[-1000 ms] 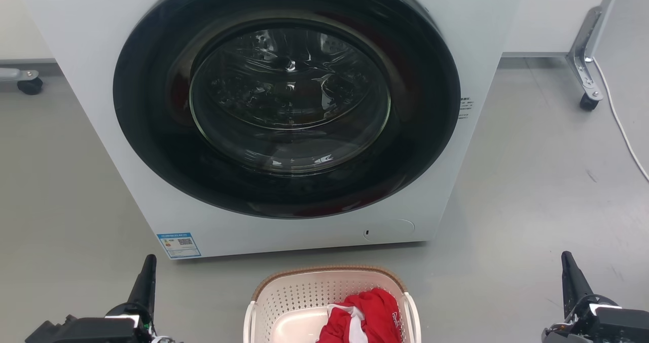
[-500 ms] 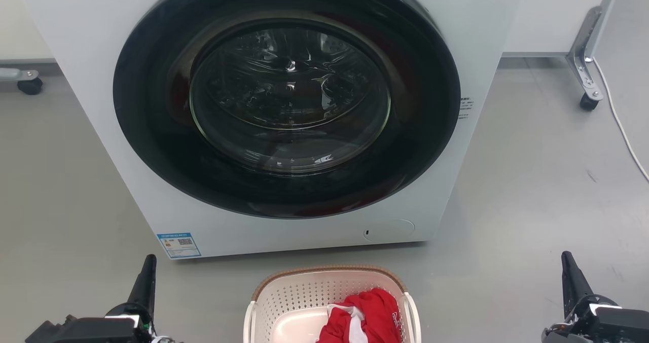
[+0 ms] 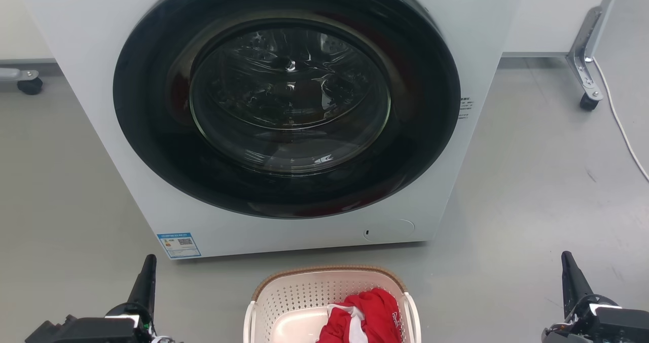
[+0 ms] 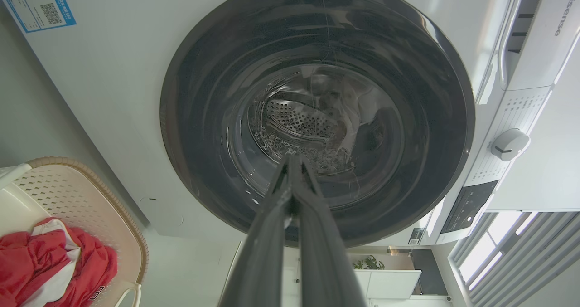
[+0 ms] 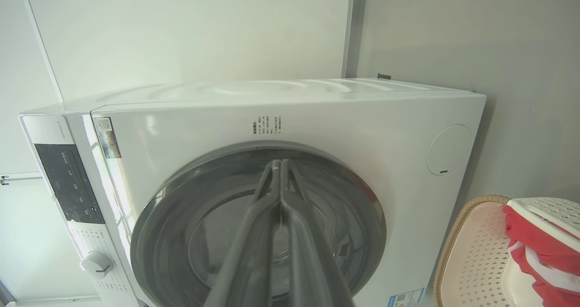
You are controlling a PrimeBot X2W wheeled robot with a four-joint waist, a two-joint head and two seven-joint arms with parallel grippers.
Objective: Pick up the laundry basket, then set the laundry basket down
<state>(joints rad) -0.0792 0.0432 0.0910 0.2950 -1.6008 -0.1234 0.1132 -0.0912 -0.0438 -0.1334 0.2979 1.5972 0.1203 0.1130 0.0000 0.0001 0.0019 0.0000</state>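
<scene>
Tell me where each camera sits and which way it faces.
Head view: on the head, facing forward and down at the washing machine and laundry basket; left hand lower left, right hand lower right.
Left wrist view: on that wrist, along the hand's shut fingers, toward the glass door.
Right wrist view: on that wrist, along shut fingers, toward the machine's front.
Shared: all show machine, basket, red cloth.

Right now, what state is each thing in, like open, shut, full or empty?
washing machine door: shut
laundry basket: on the floor, ungripped, holding a red and white garment
left gripper: shut, empty
right gripper: shut, empty
</scene>
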